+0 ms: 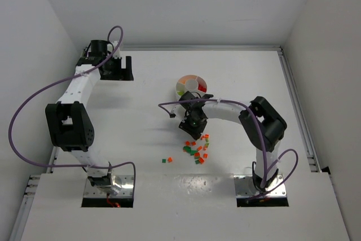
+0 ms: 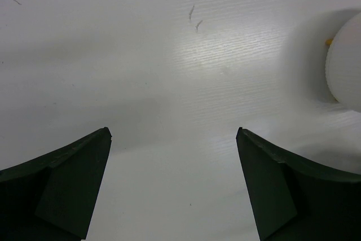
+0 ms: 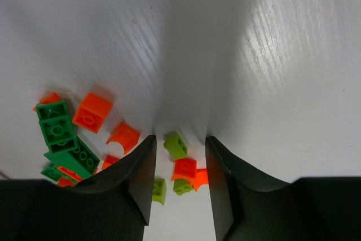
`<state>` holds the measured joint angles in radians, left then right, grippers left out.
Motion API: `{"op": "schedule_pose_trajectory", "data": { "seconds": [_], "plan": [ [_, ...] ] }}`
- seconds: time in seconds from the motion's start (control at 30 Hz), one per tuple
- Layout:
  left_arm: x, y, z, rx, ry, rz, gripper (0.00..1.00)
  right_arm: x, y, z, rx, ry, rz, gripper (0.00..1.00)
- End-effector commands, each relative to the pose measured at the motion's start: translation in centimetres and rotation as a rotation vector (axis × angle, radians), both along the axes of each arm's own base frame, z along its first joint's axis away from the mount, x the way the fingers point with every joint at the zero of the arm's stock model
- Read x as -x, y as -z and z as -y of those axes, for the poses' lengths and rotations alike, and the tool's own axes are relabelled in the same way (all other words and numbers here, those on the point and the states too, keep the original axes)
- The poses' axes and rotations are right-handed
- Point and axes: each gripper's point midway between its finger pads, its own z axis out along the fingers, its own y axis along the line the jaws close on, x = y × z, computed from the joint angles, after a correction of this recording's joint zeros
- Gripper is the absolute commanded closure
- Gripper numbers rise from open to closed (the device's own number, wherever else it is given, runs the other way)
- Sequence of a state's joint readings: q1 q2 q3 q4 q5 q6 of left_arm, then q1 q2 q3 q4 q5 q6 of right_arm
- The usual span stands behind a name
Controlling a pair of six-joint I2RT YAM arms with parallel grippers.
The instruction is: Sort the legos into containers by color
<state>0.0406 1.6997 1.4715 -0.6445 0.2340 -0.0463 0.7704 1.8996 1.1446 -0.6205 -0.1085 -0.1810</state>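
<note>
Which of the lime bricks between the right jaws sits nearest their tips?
The tilted lime brick, right at the tips. The other two lime bricks lie further back toward the wrist, around an orange brick.

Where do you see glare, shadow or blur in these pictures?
Top view: glare on the near part of the table. Left wrist view: the dish is soft, with a blurred shadow. Right wrist view: a soft shadow band running down between the claws; bricks sharp.

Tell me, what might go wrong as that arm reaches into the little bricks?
The right fingers stand around a lime brick, an orange brick and more, so closing may catch two colours at once. The green and orange pile crowds one finger; a nudge could scatter it.
</note>
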Motion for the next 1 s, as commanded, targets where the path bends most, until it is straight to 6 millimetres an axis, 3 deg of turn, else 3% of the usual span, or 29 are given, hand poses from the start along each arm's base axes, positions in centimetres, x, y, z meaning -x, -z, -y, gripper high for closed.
{"op": "schedule_pose_trajectory", "data": {
  "seconds": [0.0, 0.13, 0.3, 0.47, 0.57, 0.67, 0.73, 0.77, 0.97],
  "plan": [
    [-0.4, -1.6, -0.5, -0.006, -0.024, 0.055, 0.0, 0.1, 0.0, -0.9, -0.03, -0.02, -0.005, 0.59],
    [-0.4, -1.2, -0.5, -0.005, -0.024, 0.046, 0.0, 0.3, 0.6, -0.7, -0.015, -0.019, -0.021, 0.66],
    [-0.5, -0.8, -0.6, -0.012, -0.03, 0.037, 0.0, 0.8, 1.1, -0.2, 0.004, -0.019, -0.04, 0.89],
    [-0.7, -1.2, -0.6, -0.012, -0.03, 0.046, 0.0, -0.5, -0.3, -1.5, -0.01, -0.019, -0.026, 1.0],
    [-0.7, -1.2, -0.6, -0.012, -0.03, 0.046, 0.0, -2.4, -2.6, -3.6, -0.06, -0.022, 0.011, 1.0],
    [-0.9, -1.5, -0.8, -0.025, -0.029, 0.056, 0.0, -5.4, -6.7, -7.2, -0.176, -0.031, 0.1, 1.0],
    [-0.9, -1.8, -1.0, -0.032, -0.035, 0.056, 0.0, -6.8, -7.4, -8.6, -0.201, -0.032, 0.125, 1.0],
    [-0.7, -1.6, -1.0, -0.039, -0.028, 0.046, 0.0, -7.9, -9.2, -9.9, -0.241, -0.036, 0.154, 1.0],
    [-1.1, -2.3, -1.4, -0.053, -0.04, 0.057, 0.0, -12.4, -14.8, -13.6, -0.345, -0.022, 0.297, 1.0]
  ]
}}
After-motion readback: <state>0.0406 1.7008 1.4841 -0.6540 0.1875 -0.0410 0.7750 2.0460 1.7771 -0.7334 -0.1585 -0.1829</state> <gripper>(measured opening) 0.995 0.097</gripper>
